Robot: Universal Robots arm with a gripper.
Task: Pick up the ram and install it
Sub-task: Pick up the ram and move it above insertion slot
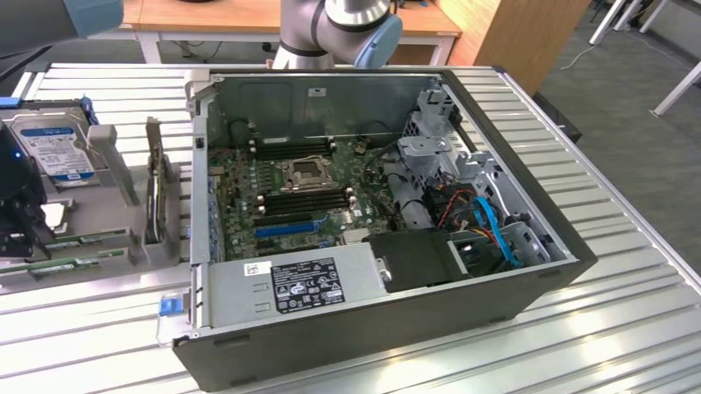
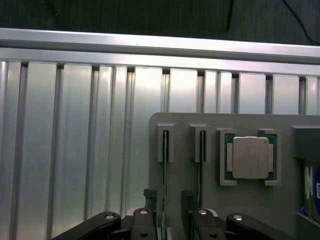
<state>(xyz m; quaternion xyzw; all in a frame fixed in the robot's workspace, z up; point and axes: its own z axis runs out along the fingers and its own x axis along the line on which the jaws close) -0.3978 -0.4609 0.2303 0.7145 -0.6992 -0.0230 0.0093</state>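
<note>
Two rams stand on edge in slots of a grey holder [image 2: 185,125]. My gripper [image 2: 168,196] hangs open just above that holder, and its two fingertips straddle one ram [image 2: 164,170] with a gap on each side. The other ram [image 2: 200,170] stands in the neighbouring slot, just outside one finger. In the exterior view the green sticks [image 1: 79,241] lie at the exterior view's left, beside the dark end of the arm [image 1: 20,197]. The black memory slots [image 1: 307,199] sit on the motherboard inside the open computer case [image 1: 526,205].
A square silver processor chip [image 2: 249,157] rests in its own pocket of the holder, beside the rams. A hard drive [image 1: 55,148] and upright metal brackets [image 1: 159,197] stand in the holder, beside the case. The ribbed metal table [image 1: 613,328] carries everything.
</note>
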